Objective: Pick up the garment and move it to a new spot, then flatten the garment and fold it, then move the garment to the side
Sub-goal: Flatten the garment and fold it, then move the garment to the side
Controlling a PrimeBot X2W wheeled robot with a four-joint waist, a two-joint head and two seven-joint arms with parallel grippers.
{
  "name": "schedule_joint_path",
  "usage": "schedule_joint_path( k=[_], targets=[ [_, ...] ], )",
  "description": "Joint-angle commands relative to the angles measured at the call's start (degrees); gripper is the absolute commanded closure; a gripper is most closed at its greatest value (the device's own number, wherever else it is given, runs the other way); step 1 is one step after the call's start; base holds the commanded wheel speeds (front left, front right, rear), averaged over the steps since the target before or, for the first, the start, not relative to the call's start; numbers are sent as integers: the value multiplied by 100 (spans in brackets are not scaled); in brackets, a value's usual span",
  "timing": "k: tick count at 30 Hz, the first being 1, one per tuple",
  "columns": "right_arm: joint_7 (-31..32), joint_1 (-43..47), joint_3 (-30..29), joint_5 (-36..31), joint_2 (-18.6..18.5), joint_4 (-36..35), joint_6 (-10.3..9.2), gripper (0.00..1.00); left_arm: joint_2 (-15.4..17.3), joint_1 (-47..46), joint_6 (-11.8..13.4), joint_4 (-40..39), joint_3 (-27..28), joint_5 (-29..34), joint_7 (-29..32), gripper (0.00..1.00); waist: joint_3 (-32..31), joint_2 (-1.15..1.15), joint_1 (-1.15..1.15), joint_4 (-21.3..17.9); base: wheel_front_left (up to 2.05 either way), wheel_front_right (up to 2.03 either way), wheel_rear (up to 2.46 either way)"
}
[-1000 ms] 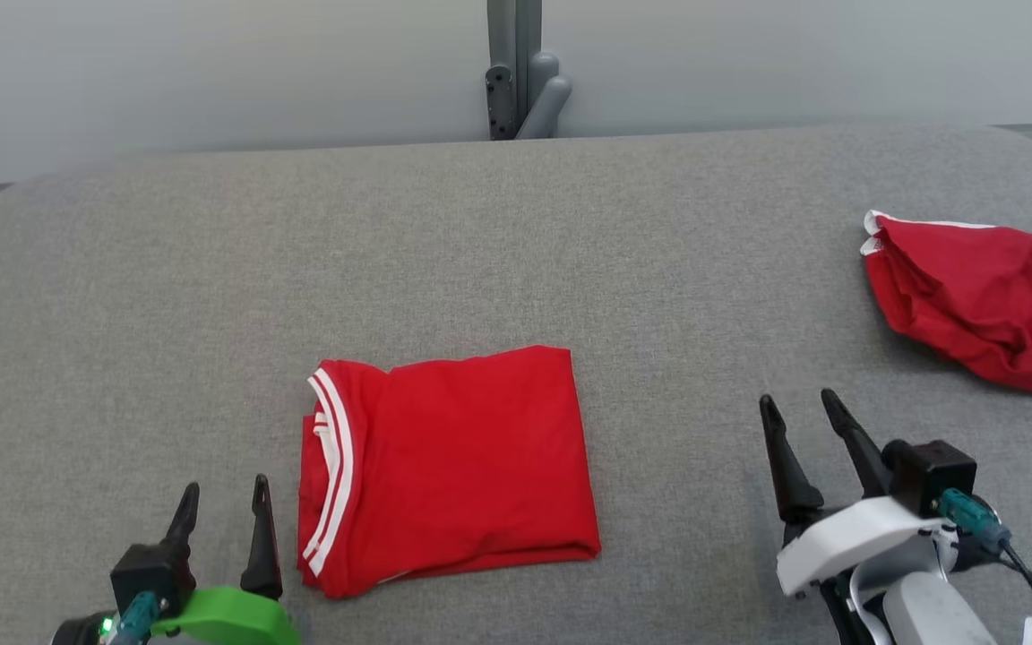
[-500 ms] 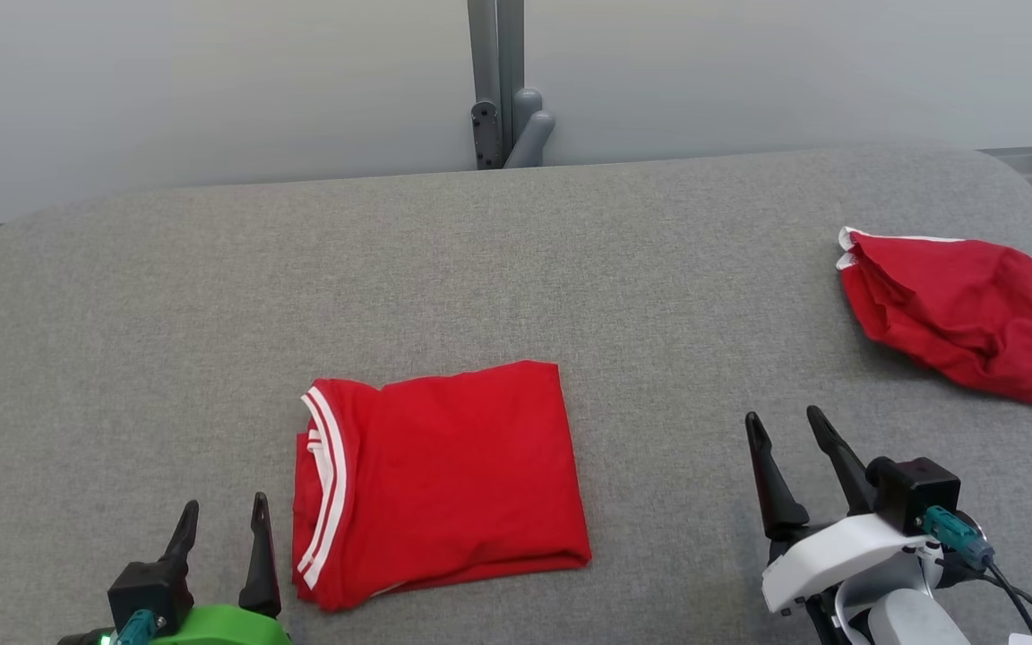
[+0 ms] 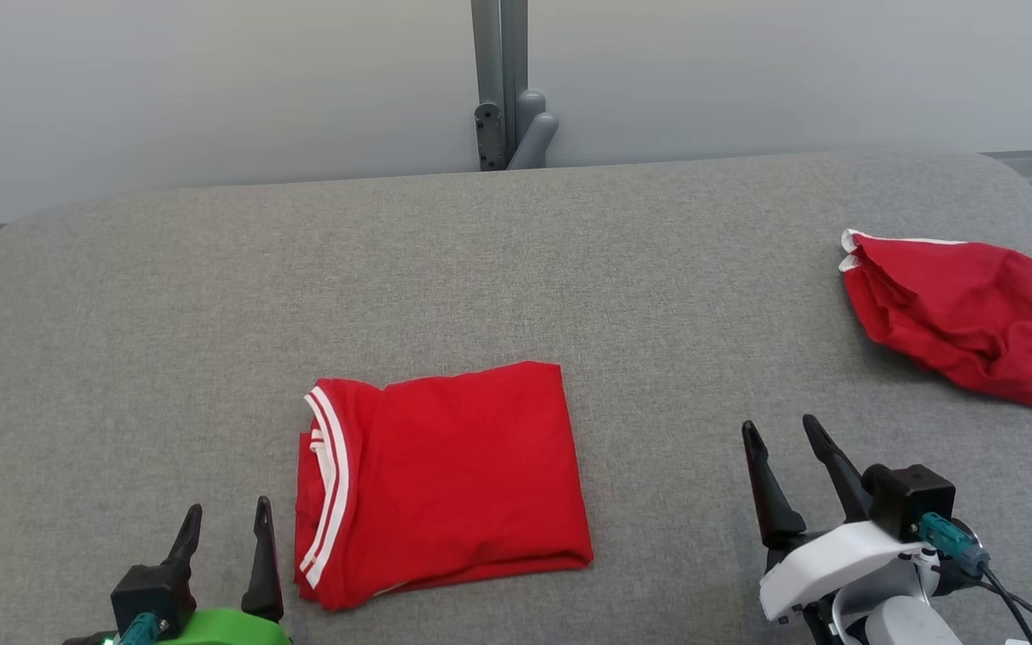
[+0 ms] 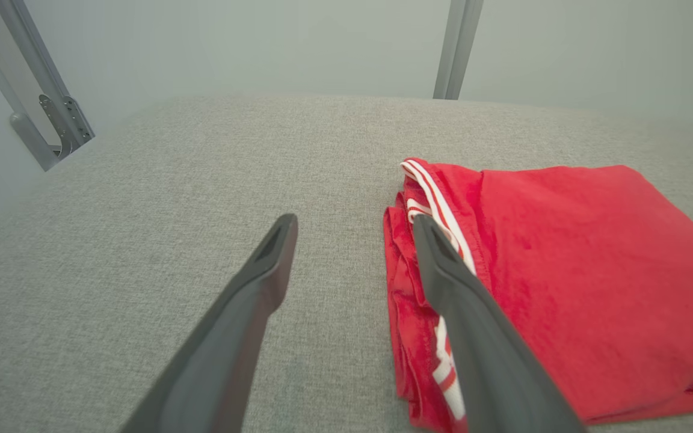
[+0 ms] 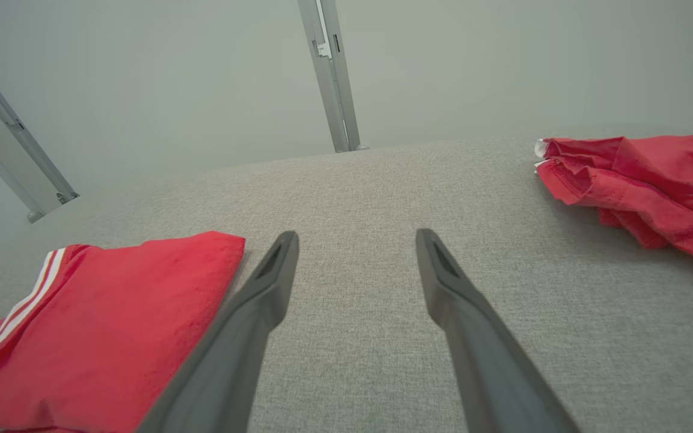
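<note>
My left gripper point(image 3: 227, 507) and right gripper point(image 3: 779, 425) wait low over the grey padded table point(image 3: 516, 269), each with its fingers spread apart and holding nothing. The folded red garment point(image 3: 440, 479) lies squared between them, its white-striped collar point(image 3: 337, 488) turned toward the left gripper, which sits just beside that edge. The right gripper stands well off the garment's opposite side. The folding looks finished, so I judge that only carrying it aside remains, hence this open, flanking stance. A crumpled red garment point(image 3: 955, 313) lies far to the folded garment's right, toward the table's back.
</note>
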Motion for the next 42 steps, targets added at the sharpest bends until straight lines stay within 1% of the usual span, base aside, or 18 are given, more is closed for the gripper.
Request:
schedule_joint_path(
  k=[1, 8, 10, 14, 15, 23, 27, 31, 36, 38, 42],
  targets=[
    [-18, -8, 11, 11, -5, 18, 1, 0, 19, 66, -21, -24, -8, -2, 2, 0, 1, 0, 0, 2, 0, 0, 0],
    [-18, 17, 56, -87, -6, 56, 1, 0, 19, 15, -29, -64, -92, -159, 2, 0, 29, 0, 0, 98, 0, 0, 0],
    [-18, 31, 85, -86, -5, 83, 1, 0, 19, 0, -34, -49, -160, -150, 2, 0, 44, 0, 0, 192, 0, 0, 0],
    [-18, 74, 211, -112, -9, 175, 1, 0, 21, -18, -16, -21, -327, -184, 2, 0, 64, 0, 0, 540, 0, 0, 0],
    [-18, 74, 211, -112, -9, 175, 1, 0, 21, -18, -16, -21, -327, -184, 2, 0, 64, 0, 0, 540, 0, 0, 0],
    [-18, -242, 334, 27, -16, 536, 1, 0, 19, -101, 14, -10, -659, -301, 2, 0, 383, 0, 0, 1412, 0, 0, 0],
    [-18, -396, 355, 215, -15, 788, 1, 0, 17, -128, 71, -42, -692, -372, 3, 0, 544, 0, 0, 1841, 0, 0, 0],
    [-18, -565, 378, 363, -21, 1130, 1, 0, 15, -122, 91, -70, -653, -367, 3, 0, 668, 0, 0, 2132, 0, 0, 0],
    [-18, -740, 405, 550, -20, 1615, 1, 0, 13, -171, 96, -95, -689, -422, 3, 0, 793, 0, 0, 2294, 0, 0, 0],
    [-18, -811, 395, 735, -24, 1798, 1, 0, 14, -179, 110, -89, -670, -572, 3, 0, 835, 0, 0, 2312, 0, 0, 0],
    [14, -906, 563, 909, -10, 2249, 0, 0, 13, -243, 146, -118, -707, -610, 3, 0, 895, 0, 0, 2294, 0, 0, 0]
  ],
)
